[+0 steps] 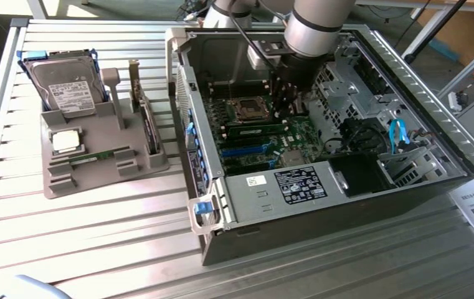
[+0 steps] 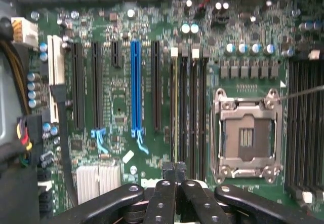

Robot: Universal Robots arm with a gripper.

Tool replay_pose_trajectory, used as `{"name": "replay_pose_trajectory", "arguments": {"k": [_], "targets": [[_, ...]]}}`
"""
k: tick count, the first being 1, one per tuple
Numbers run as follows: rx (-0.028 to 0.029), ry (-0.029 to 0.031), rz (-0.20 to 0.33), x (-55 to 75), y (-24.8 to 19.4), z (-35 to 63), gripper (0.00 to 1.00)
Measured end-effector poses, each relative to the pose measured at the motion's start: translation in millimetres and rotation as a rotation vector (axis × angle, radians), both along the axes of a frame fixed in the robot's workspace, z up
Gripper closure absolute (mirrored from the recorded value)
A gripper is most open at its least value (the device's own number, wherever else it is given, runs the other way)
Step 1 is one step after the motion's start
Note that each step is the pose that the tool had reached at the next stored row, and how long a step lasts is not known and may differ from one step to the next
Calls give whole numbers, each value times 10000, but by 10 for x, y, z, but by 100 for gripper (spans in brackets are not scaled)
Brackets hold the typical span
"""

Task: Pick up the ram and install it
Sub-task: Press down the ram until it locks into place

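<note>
A ram (image 2: 175, 107) stick stands on edge in one of the black memory slots beside the processor socket (image 2: 246, 133); in the exterior view this ram (image 1: 258, 131) is a thin green strip on the motherboard. My gripper (image 2: 175, 171) is shut, its black fingertips pressed together right over one end of that stick. I cannot tell whether they touch it. In the exterior view my gripper (image 1: 291, 106) reaches down into the open computer case (image 1: 436, 149). A second ram (image 1: 99, 156) lies in the grey holder (image 1: 137, 165) outside the case.
The holder also carries a silver hard drive (image 1: 66, 90) and a square processor chip (image 1: 66, 140). Black and blue expansion slots (image 2: 135, 87), a heatsink (image 2: 98, 181) and cable bundles (image 2: 23, 133) crowd the board. The case walls and drive cage (image 1: 361, 174) hem the arm in.
</note>
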State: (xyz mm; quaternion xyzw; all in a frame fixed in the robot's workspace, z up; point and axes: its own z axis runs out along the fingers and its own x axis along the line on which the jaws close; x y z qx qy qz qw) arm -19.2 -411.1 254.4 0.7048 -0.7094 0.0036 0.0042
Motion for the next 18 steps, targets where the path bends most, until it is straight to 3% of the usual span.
{"name": "replay_pose_trajectory", "arguments": {"k": [14, 18], "targets": [[-1, 0, 1, -301, -1, 0, 90], [-1, 0, 0, -333, -1, 0, 90]]}}
